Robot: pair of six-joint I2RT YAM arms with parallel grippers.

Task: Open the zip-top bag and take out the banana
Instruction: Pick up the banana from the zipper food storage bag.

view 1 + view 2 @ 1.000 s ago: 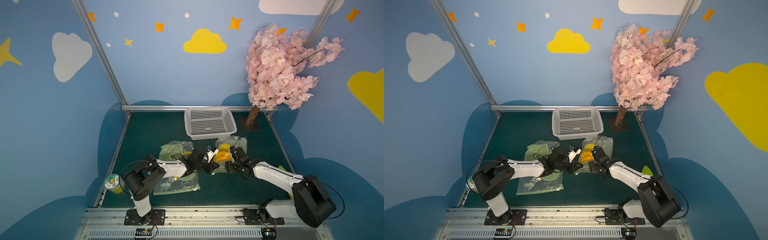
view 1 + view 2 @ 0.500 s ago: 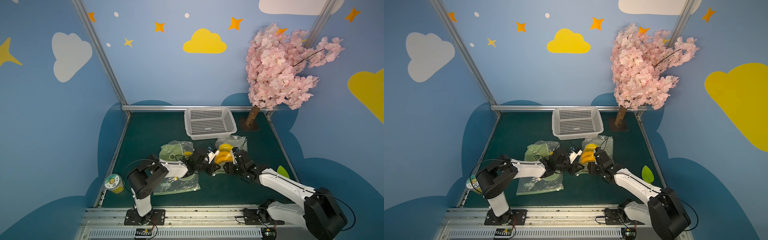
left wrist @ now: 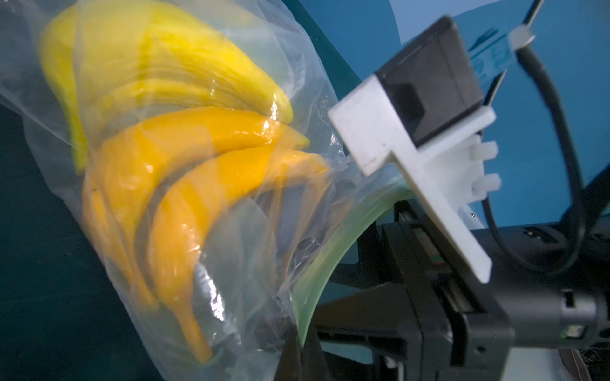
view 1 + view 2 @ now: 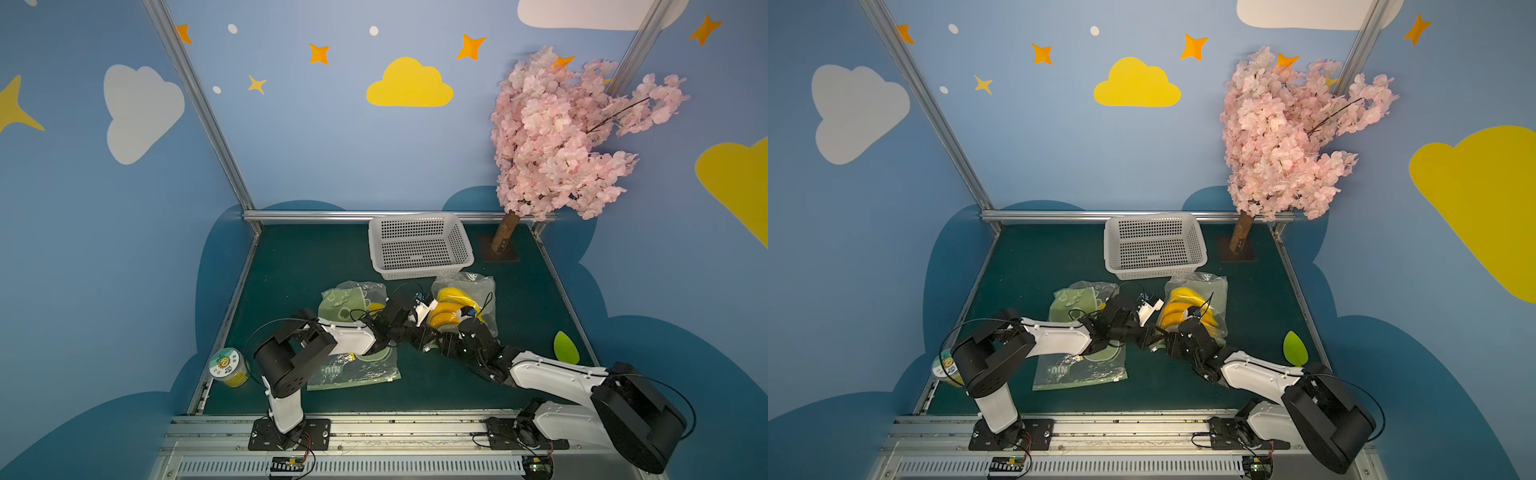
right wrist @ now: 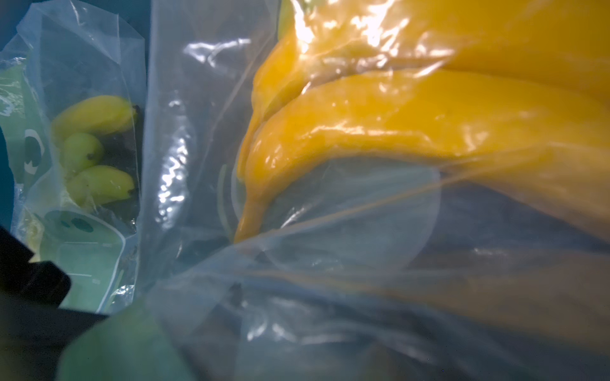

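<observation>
A clear zip-top bag (image 4: 482,291) (image 4: 1217,291) lies in front of the basket with the yellow-orange banana bunch (image 4: 446,309) (image 4: 1177,309) inside. My left gripper (image 4: 424,337) (image 4: 1152,337) sits at the bag's near end. In the left wrist view it (image 3: 300,356) is shut on the bag's green zip strip (image 3: 330,257), and the banana (image 3: 204,184) shows through the film. My right gripper (image 4: 446,345) (image 4: 1173,345) meets the same end of the bag. In the right wrist view the film (image 5: 297,297) covers its jaws and the banana (image 5: 396,125) lies close ahead.
A white basket (image 4: 419,245) stands behind the bag, and a pink tree's trunk (image 4: 505,237) is at the back right. A second printed bag with small bananas (image 4: 353,303) (image 5: 95,148) and a flat green bag (image 4: 353,370) lie left. A jar (image 4: 228,368) and a green leaf (image 4: 566,348) sit near the edges.
The right arm has stretched out lower and pushed its gripper a little further left into the bag's near end. The left gripper has kept its hold in place.
</observation>
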